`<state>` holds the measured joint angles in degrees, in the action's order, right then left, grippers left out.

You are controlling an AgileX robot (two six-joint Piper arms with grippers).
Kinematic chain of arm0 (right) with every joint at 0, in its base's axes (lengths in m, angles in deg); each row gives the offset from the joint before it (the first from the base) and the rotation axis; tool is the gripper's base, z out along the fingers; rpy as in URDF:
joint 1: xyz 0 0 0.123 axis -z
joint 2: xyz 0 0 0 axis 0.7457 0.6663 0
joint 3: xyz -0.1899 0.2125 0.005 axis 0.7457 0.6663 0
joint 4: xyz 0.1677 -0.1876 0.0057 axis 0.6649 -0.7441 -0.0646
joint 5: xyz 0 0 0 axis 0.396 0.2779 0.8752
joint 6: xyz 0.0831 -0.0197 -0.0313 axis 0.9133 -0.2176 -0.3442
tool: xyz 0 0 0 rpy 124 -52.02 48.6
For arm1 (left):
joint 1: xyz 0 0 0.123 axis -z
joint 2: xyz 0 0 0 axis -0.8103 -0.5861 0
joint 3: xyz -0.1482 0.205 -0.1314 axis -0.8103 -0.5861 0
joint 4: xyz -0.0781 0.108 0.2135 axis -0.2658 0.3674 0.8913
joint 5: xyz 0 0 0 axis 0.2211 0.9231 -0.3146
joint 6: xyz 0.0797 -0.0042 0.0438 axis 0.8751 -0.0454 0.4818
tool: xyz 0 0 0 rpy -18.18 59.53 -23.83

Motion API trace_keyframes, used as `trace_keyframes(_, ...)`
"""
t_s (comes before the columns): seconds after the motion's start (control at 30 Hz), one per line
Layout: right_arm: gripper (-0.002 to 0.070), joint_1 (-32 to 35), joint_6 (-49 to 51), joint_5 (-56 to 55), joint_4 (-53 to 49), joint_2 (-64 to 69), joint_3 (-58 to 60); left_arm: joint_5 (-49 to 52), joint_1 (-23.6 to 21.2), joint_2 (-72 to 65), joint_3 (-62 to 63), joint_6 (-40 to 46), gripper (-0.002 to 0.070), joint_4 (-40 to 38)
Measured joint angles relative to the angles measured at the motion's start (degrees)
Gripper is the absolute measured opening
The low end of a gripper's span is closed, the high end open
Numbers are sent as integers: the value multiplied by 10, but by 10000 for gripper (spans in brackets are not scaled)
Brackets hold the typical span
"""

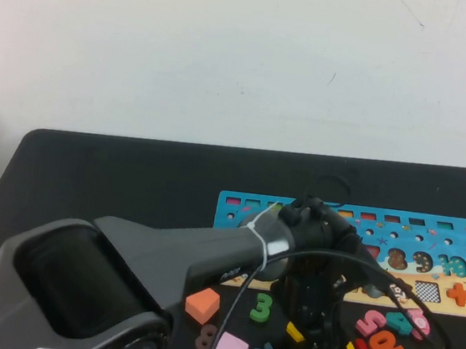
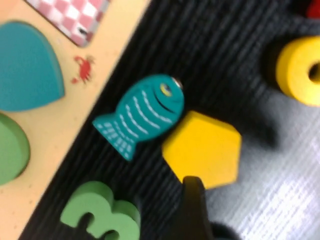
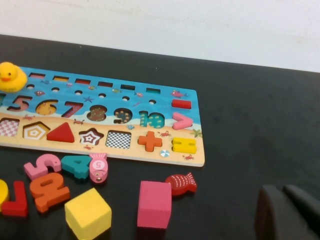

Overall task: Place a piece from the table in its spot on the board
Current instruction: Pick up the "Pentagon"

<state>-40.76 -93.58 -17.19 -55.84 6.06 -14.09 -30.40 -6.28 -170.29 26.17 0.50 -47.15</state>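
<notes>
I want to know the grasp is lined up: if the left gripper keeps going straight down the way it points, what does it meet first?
Probably the yellow pentagon on the table: the left gripper hangs over it, one fingertip at its edge. The teal fish lies just beside it. Depth is unclear. The right gripper is parked away.

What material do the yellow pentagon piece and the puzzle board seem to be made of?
The yellow pentagon piece, below the left gripper, looks like painted wood: thick, matte, with flat-cut sides. The puzzle board looks like printed wood, with a pale bare edge. The right gripper is parked.
</notes>
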Motion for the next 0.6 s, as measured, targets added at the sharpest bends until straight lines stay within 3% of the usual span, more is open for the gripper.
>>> trace_keyframes(0.3,19,0,0,0,0,0,0,23,-30,-19,45,-54,519,-16)
trace_keyframes(0.6,19,0,0,0,0,0,0,32,-40,-39,46,-34,519,-36)
